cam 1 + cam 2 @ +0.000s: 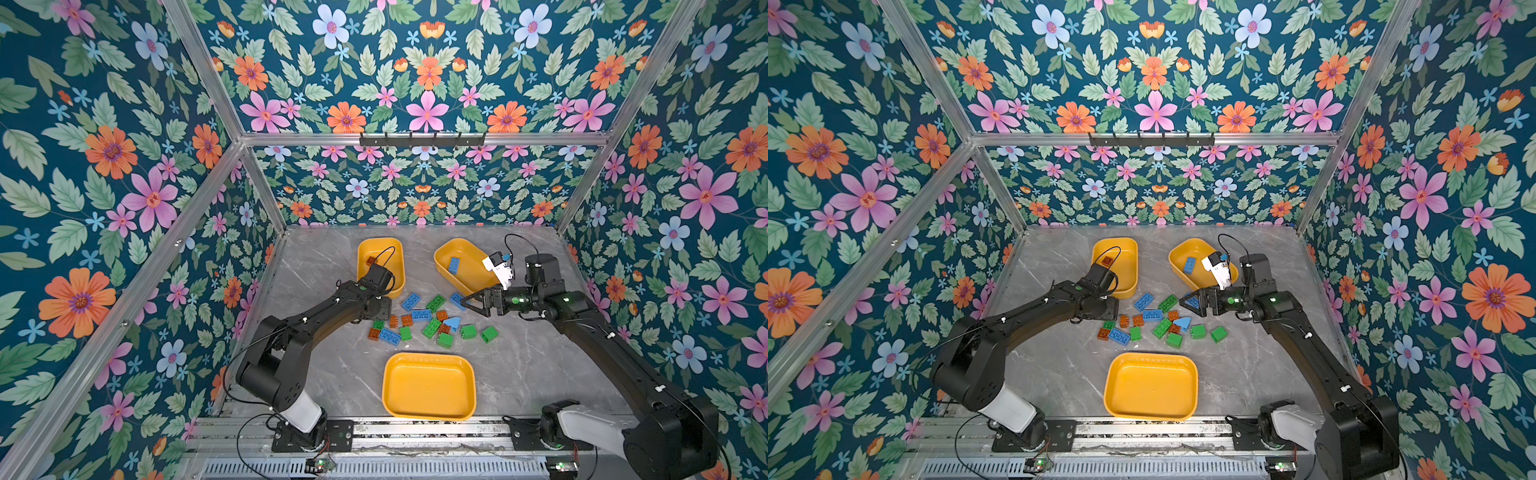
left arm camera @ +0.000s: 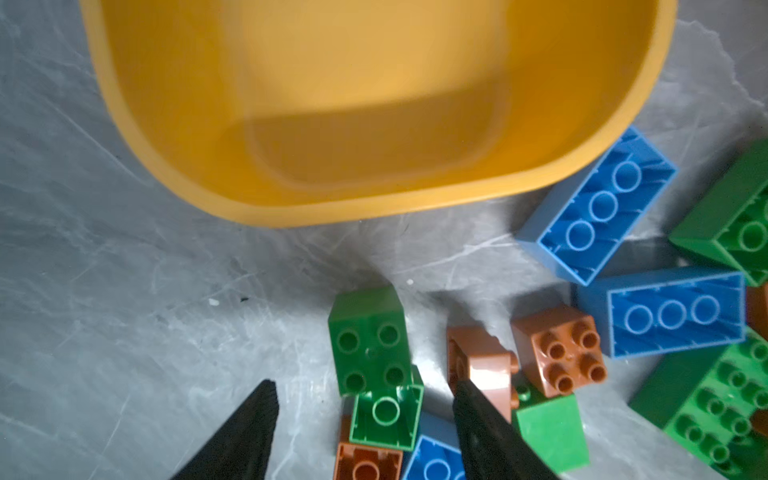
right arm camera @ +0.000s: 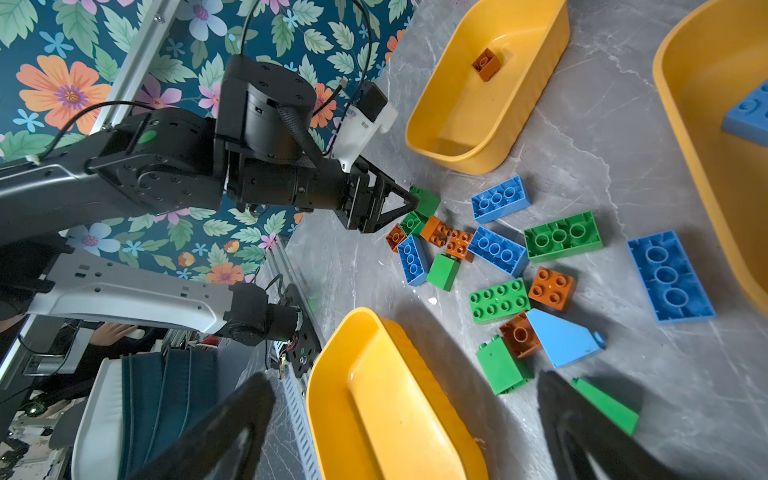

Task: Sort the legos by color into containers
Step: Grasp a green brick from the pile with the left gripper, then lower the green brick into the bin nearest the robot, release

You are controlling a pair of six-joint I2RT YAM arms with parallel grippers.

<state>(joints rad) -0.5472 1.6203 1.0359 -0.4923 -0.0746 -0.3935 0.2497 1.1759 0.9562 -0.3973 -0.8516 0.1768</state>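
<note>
The bricks [image 1: 428, 320] lie in a loose heap of blue, green and brown in the middle of the grey table [image 1: 332, 374], with a light-blue sloped piece [image 1: 452, 322] towards its right side. Three yellow trays ring the heap: the near tray [image 1: 428, 386] sits in front of it, the left rear tray [image 1: 365, 249] holds one brown brick [image 1: 371, 261], and the right rear tray [image 1: 469, 249], turned askew, holds one blue brick [image 1: 454, 265]. The left gripper [image 2: 363, 386] is down at the left edge of the heap, just in front of the left rear tray. Its jaws stand apart and clasp nothing. In the left wrist view a square green brick [image 2: 368, 340] lies between them, and one finger [image 2: 486, 432] overlaps a brown brick lying on its side [image 2: 482, 365]. The right gripper [image 1: 469, 305] hangs at the right rear of the heap, beside the right rear tray. Its jaws are spread wide with nothing in them, close by a blue oblong brick [image 1: 457, 298] that lies studs down.
</note>
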